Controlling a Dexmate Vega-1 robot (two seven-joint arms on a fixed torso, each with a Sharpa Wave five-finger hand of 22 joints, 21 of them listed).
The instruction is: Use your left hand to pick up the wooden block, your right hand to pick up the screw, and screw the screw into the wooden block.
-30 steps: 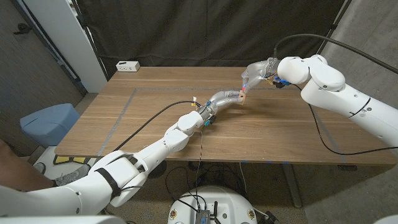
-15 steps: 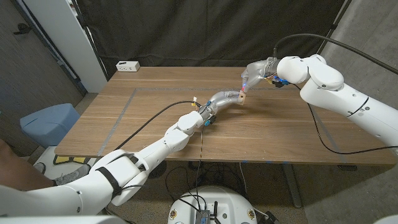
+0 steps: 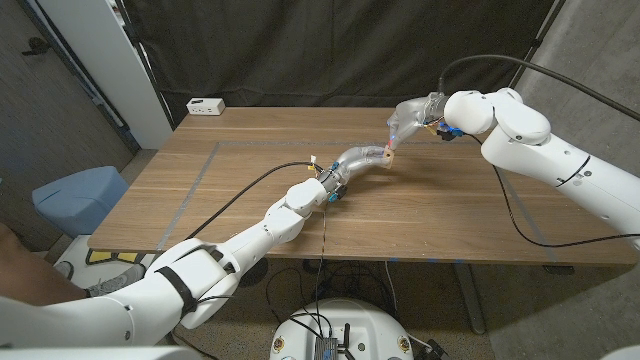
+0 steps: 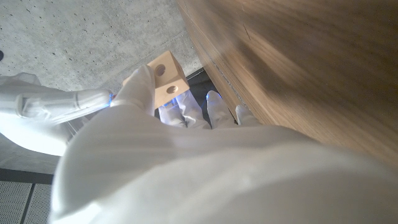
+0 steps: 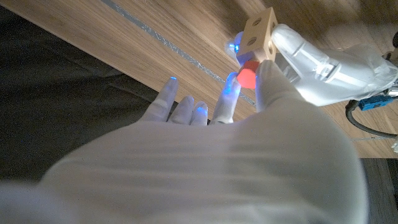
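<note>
Setting: wooden table (image 3: 250,190) backed by a black curtain (image 3: 330,50); grey tape lines (image 3: 195,180) are seen on the tabletop.

Left hand (image 3: 362,158): raised above the middle of the table, at the end of the left arm (image 3: 270,225), which is stretched forward from the near edge. The wooden block is held at its fingertips; in the left wrist view the thumb is seen pressed against one face of the block.

Wooden block (image 3: 388,153): a small pale cube, lifted clear of the table, directly between the two hands. Round holes are visible in its faces (image 4: 166,76); in the right wrist view two holes are seen on one face (image 5: 259,34).

Right hand (image 3: 412,114): brought up against the block from the far side, touching or nearly touching the left hand's fingertips. A small red-orange piece, taken to be the screw (image 5: 247,77), is pinched between its thumb and a finger, just beside the block.

Screw contact: whether the screw has entered a hole cannot be told; it is seen against the block's lower corner in the right wrist view.

Right arm (image 3: 540,145): extended in from beyond the right hand, with a black cable (image 3: 540,65) arching over it.

Farther out: a white power strip (image 3: 205,105) is placed at the table's far left corner, well apart from both hands; a blue-grey bin (image 3: 75,200) is seen on the floor beyond the table's left side.
</note>
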